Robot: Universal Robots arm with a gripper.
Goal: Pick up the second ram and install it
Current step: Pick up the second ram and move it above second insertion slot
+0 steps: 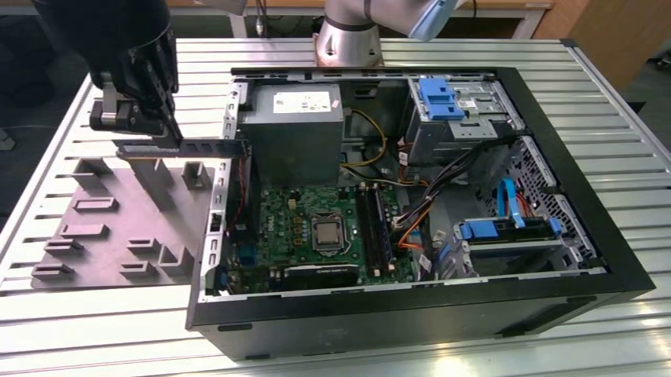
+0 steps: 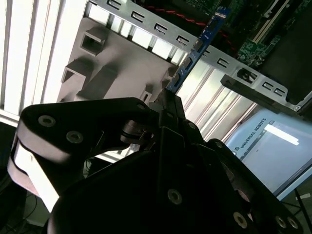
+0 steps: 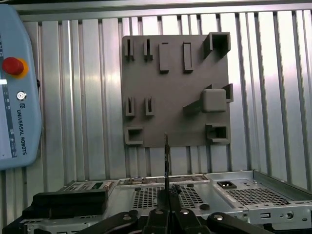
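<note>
My gripper (image 1: 141,137) hangs above the grey holder plate (image 1: 94,236) at the exterior view's left, just outside the open computer case (image 1: 419,314). It is shut on the second ram (image 1: 194,147), a thin dark stick held level, its free end reaching toward the case's side wall. In the second wrist view the second ram (image 2: 197,48) sticks out of the gripper (image 2: 168,105) toward the case frame. The first wrist view has the second ram (image 3: 166,156) edge-on above the gripper (image 3: 166,195). The motherboard's memory slots (image 1: 372,224) lie inside the case beside the silver processor (image 1: 327,233).
The holder plate carries several grey posts and slots (image 1: 157,177). Inside the case sit a power supply (image 1: 291,118), bundled cables (image 1: 419,212) and blue drive brackets (image 1: 493,229). The arm's base (image 1: 351,35) stands behind the case. A teach pendant (image 3: 17,87) lies on the slatted table (image 1: 105,330).
</note>
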